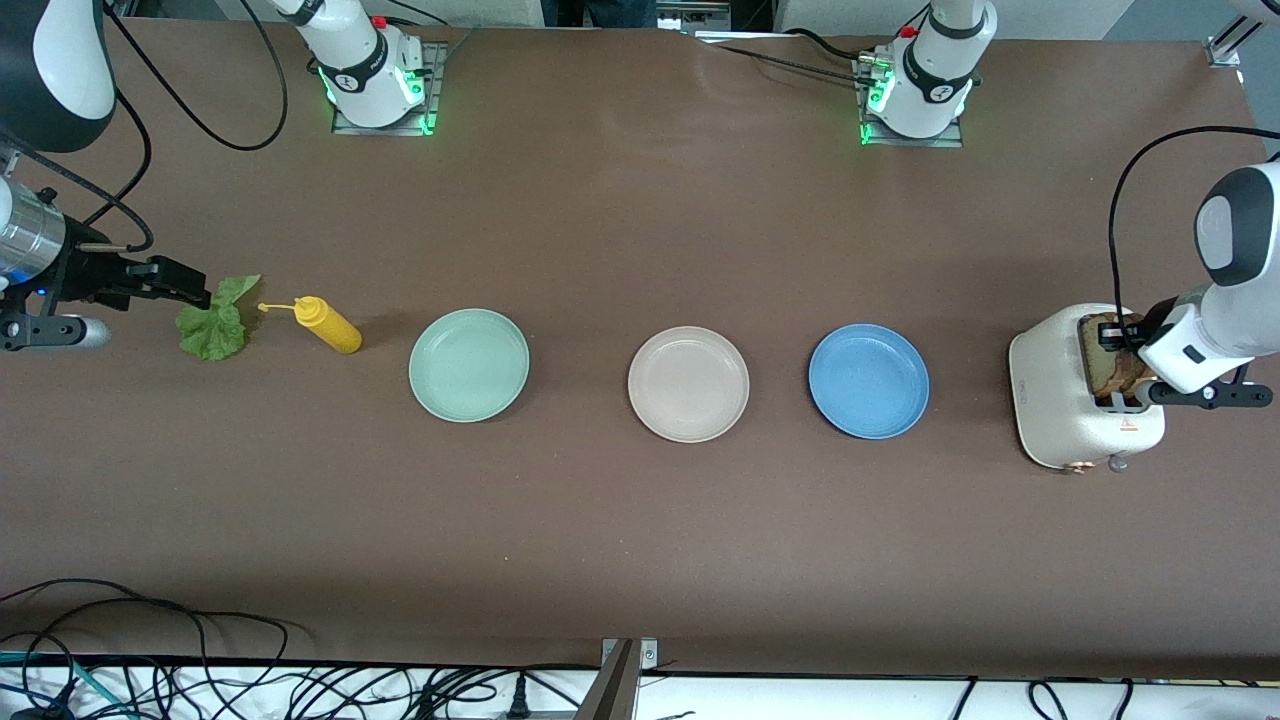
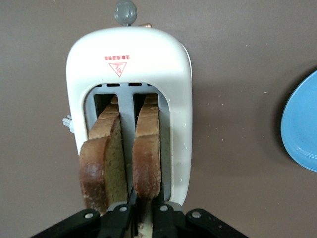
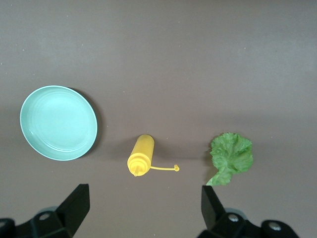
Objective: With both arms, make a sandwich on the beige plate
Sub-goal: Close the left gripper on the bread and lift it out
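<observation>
The right gripper (image 1: 185,290) is hovering with fingers spread wide beside the lettuce leaf (image 1: 215,320), waiting. At the left arm's end, the left gripper (image 2: 141,210) is pinching one bread slice (image 2: 147,148) standing on edge in the toaster (image 2: 130,54), its long axis running away from the fingertips. It should be drawing straight upward along the slot, keeping the slice clear of its neighbour (image 2: 101,163). The beige plate (image 1: 688,384) is sitting bare mid-table.

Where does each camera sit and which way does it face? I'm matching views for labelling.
Front: high across the table, facing both arms' bases; beige plate central.
Left wrist: on the left arm, looking down on toaster; left gripper shut on bread slice.
Right wrist: on the right arm, looking down on lettuce; right gripper open.
Shared: mint plate, front and right wrist.
</observation>
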Robot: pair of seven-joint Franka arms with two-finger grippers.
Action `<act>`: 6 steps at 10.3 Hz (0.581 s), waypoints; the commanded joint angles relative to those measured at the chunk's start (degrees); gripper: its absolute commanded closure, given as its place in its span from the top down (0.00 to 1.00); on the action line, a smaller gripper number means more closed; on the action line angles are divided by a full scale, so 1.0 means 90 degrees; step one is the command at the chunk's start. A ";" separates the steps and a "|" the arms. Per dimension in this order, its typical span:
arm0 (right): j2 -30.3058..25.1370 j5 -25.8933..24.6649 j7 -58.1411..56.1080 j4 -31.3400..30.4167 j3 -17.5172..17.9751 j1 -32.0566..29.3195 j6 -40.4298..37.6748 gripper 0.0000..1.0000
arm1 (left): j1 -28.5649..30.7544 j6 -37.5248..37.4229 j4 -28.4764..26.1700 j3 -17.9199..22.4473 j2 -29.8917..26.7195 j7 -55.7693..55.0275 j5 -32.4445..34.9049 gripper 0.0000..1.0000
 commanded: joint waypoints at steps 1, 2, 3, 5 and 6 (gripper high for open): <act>-0.0023 0.0084 -0.0067 0.0037 0.0025 -0.0049 -0.0042 1.00 | 0.0026 -0.0023 -0.0033 -0.0043 -0.0413 -0.0082 0.0187 0.00; -0.0023 0.0084 -0.0067 0.0037 0.0025 -0.0049 -0.0042 1.00 | 0.0026 -0.0390 0.0161 -0.0081 -0.0501 -0.0072 0.0255 0.00; -0.0023 0.0084 -0.0067 0.0037 0.0025 -0.0049 -0.0042 1.00 | -0.0041 -0.1003 0.0501 -0.0111 -0.0579 -0.0063 0.0497 0.00; -0.0023 0.0094 -0.0067 0.0037 0.0016 -0.0049 -0.0042 1.00 | -0.0052 -0.1826 0.1214 -0.0363 -0.0580 -0.0043 0.0558 0.00; -0.0023 0.0084 -0.0076 0.0037 0.0025 -0.0049 -0.0032 1.00 | -0.0052 -0.1868 0.1285 -0.0500 -0.0580 -0.0043 0.0548 0.00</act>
